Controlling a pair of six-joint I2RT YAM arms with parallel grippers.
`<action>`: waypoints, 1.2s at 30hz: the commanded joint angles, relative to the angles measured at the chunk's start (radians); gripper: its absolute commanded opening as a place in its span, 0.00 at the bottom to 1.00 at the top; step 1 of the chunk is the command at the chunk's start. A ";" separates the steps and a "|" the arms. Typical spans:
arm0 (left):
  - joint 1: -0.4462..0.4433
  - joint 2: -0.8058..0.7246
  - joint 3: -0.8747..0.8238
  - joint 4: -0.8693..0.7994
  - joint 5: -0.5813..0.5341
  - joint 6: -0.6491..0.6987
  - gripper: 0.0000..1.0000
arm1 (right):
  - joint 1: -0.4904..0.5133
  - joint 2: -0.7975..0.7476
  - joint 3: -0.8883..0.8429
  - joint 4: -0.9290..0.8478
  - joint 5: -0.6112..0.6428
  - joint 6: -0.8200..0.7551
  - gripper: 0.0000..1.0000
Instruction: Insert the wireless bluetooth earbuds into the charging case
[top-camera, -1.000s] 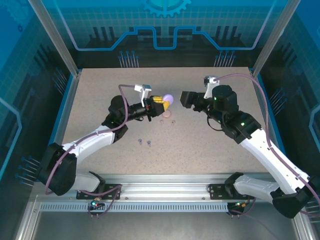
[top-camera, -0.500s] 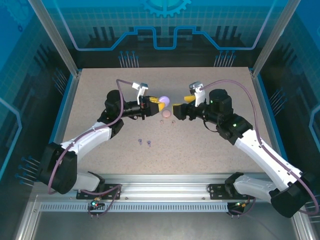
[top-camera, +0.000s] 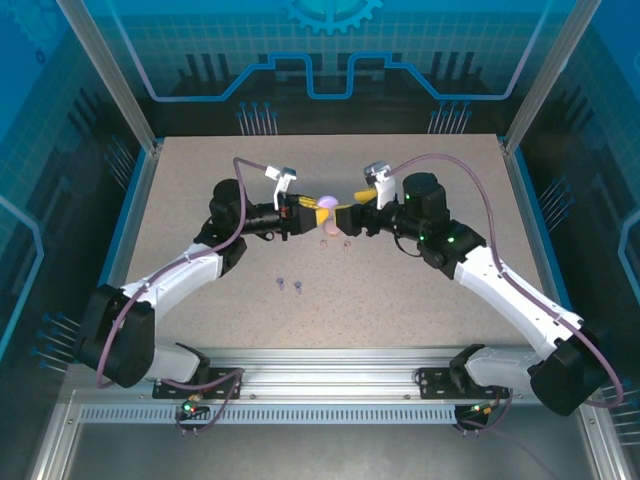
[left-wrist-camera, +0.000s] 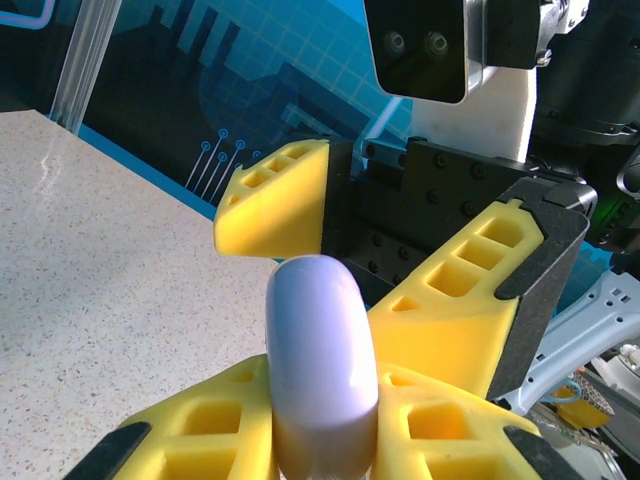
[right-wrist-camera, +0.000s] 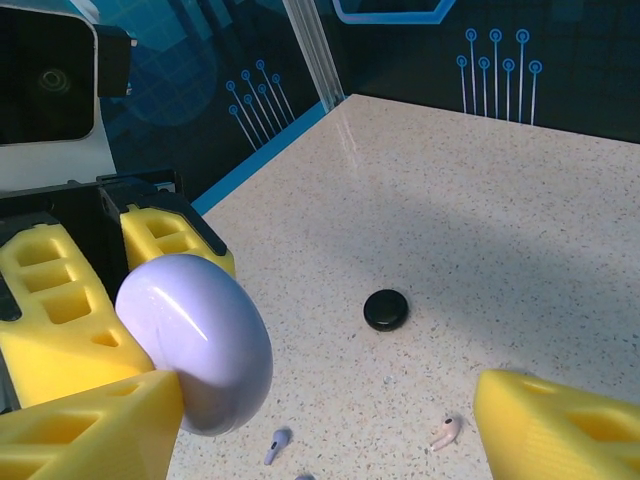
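Observation:
A closed lilac charging case (left-wrist-camera: 320, 360) stands on edge between the yellow fingers of my left gripper (top-camera: 318, 205), which is shut on it above the table. My right gripper (top-camera: 348, 217) faces it, open. One right finger (right-wrist-camera: 95, 430) touches the case (right-wrist-camera: 195, 340); the other (right-wrist-camera: 560, 425) stands well apart. From the left wrist, the right gripper (left-wrist-camera: 370, 250) spreads just behind the case. Two lilac earbuds (top-camera: 289, 287) lie on the table in front of the left arm. One lilac earbud (right-wrist-camera: 279, 445) and one pink earbud (right-wrist-camera: 446, 432) lie below the right gripper.
A small round black case (right-wrist-camera: 386, 309) lies flat on the speckled table (top-camera: 420, 290). A pink case (top-camera: 332, 229) sits under the two grippers, with tiny pink earbuds (top-camera: 345, 243) beside it. Blue walls and metal posts (top-camera: 125, 95) ring the table.
My right gripper has swung left and closed in on the lilac case, its open fingers now around it. The left gripper drew back slightly to the left, still holding the case.

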 joint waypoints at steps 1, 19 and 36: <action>-0.005 0.002 0.037 0.020 0.051 -0.005 0.00 | 0.005 0.024 0.030 0.033 0.009 0.012 0.76; -0.005 -0.032 0.026 0.032 0.066 -0.016 0.00 | -0.106 -0.013 -0.032 -0.003 0.124 0.117 0.66; -0.004 -0.024 0.025 0.072 0.060 -0.037 0.00 | -0.038 -0.074 -0.062 0.092 -0.073 0.195 0.64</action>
